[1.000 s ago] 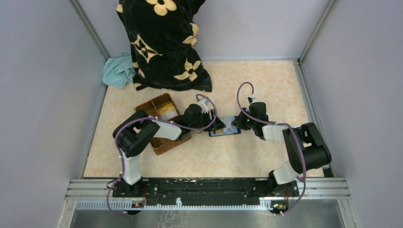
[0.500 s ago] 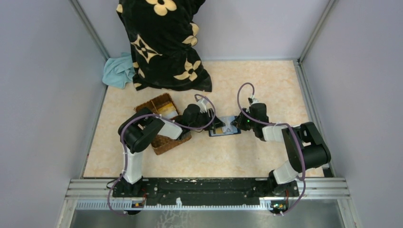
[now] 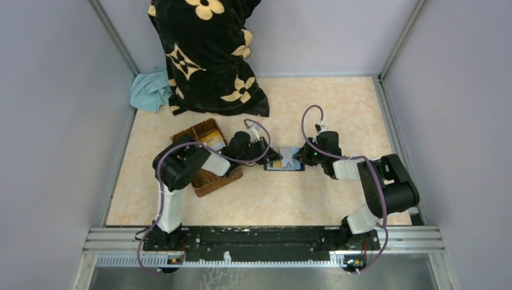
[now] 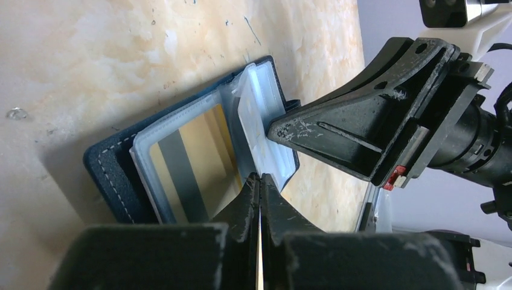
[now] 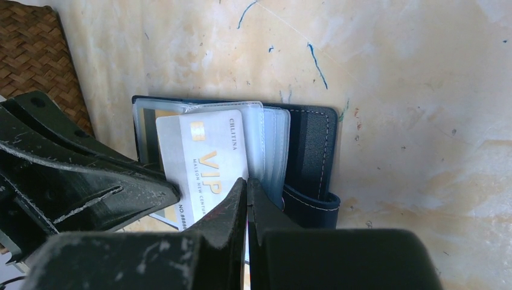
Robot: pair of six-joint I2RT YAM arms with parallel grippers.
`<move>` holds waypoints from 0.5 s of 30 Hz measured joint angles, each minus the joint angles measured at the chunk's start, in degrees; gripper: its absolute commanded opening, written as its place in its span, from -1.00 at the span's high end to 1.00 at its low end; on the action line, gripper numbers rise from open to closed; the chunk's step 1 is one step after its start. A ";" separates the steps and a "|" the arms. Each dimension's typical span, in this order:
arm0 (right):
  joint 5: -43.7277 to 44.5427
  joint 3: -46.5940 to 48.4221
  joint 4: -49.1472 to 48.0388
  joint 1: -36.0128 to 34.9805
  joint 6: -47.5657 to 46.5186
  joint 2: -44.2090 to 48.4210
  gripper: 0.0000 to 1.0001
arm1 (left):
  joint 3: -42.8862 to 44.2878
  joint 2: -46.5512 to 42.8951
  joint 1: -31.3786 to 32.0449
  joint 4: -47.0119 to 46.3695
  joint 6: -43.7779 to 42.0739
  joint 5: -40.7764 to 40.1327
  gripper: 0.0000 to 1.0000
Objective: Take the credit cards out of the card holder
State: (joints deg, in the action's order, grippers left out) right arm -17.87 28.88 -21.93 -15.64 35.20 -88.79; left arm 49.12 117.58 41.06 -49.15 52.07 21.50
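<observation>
Marbled beige tabletop [image 3: 338,199] floors the cell, boxed in by plain grey walls [image 3: 54,121] on three sides. It lies bare to the right of the jaws and on the near side of them, so that's where the free room is. Far beyond the left jaws, one big black blanket [image 3: 208,54] with cream flowers slumps in the back corner, with one teal cloth [image 3: 150,90] tucked against it. One brown wicker basket [image 3: 211,181] sits behind the left jaws, under that arm, crowding that side. Now the middle: one navy card holder [image 5: 311,151] lies open on the table right between the two grippers, its clear sleeves fanned up. The left gripper [image 4: 261,178] comes in from one end, jaws pressed together at the near edge of the credit cards [image 5: 208,163]. A thin pale-yellow sliver shows between the fingers, but which card it belongs to I can't tell. The right gripper [image 5: 246,181] meets it from the other end, tips a few centimetres short of the left's, jaws pinched tight on a clear sleeve leaf that stands tilted. Two cards show: a pale VIP card [image 5: 205,151] right against the left side of the right jaws, and a gold card [image 4: 199,151] with a grey stripe lying in the flat sleeve just ahead of the left jaws.
</observation>
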 measured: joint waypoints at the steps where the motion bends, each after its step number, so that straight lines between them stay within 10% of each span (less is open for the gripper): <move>1: 0.00 0.00 0.00 0.02 0.00 0.00 1.00 | -0.15 -0.02 -0.20 -0.24 0.00 0.09 1.00; 15: 0.00 0.00 0.02 0.07 0.02 0.00 1.00 | -4.52 -9.31 -5.31 5.70 -5.77 0.57 1.00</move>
State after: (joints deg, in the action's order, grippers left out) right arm -17.87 28.88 -21.91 -15.57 35.22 -88.79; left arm 44.60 108.27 35.75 -43.44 46.30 22.06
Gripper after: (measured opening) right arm 0.004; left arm 0.005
